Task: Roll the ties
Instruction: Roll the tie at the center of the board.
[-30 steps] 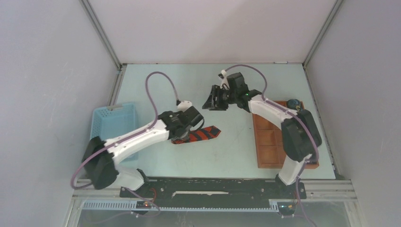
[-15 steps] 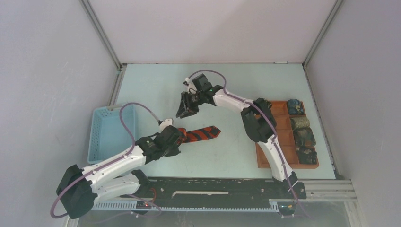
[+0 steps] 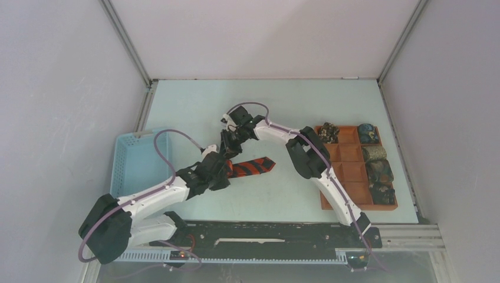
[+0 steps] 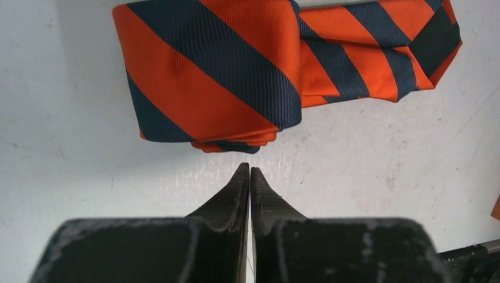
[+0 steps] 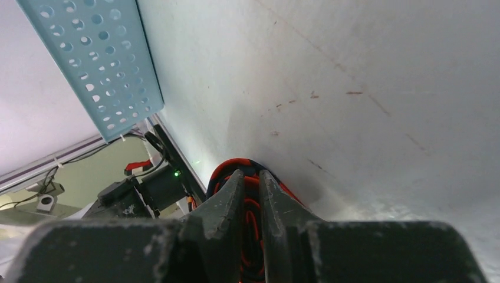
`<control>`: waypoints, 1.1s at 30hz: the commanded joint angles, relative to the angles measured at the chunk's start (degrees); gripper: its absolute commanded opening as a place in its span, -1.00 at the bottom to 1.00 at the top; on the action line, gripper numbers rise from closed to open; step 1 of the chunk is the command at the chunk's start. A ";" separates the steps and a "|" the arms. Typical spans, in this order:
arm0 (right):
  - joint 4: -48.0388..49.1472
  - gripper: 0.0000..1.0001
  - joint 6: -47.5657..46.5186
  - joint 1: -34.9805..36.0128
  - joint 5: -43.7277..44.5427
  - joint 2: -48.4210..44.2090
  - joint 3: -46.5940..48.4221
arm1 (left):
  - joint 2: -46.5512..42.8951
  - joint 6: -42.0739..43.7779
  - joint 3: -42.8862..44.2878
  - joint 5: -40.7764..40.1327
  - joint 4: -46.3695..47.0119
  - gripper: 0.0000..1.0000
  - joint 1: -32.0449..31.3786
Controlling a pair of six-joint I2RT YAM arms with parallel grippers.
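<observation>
1. Spanning the cell floor, the pale green table (image 3: pixel 283 106) carries everything listed below. Both my arms reach in from its near edge.
2. Light blue basket (image 3: pixel 137 159): perforated walls, standing at the table's left edge.
3. Brown compartmented tray (image 3: pixel 345 154): at the table's right edge, well apart from the basket.
4. Striped tie (image 3: pixel 253 167): orange with dark diagonal bands, lying flat on the table between basket and tray. Its pointed end faces the tray, and its left end is folded over on itself in layers.
5. Rolled ties (image 3: pixel 374 153): five dark patterned rolls, each in its own tray compartment. Four fill the right column and one sits in the far left corner.
6. My left claw (image 4: pixel 248 171): fingers pressed together with nothing between them. The tips are low over bare table, just short of the striped tie's folded edge.
7. My right claw (image 5: pixel 247 177): fingers nearly together, leaving a thin slot. Orange and dark folds of the striped tie show in and beyond that slot. I cannot tell whether the cloth is pinched or merely behind the tips. From above, this claw stands at the tie's folded end, on the far side from my left claw.
</observation>
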 commanded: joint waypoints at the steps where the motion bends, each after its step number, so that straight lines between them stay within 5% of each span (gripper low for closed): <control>1: -1.20 -0.66 -0.11 0.66 -0.77 -0.57 1.58 | 1.64 1.36 -0.12 0.10 3.79 -0.87 1.39; 33: -0.97 -0.81 -0.46 1.40 -0.02 -4.14 -4.78 | 10.43 6.28 1.67 -0.50 10.15 -0.91 6.43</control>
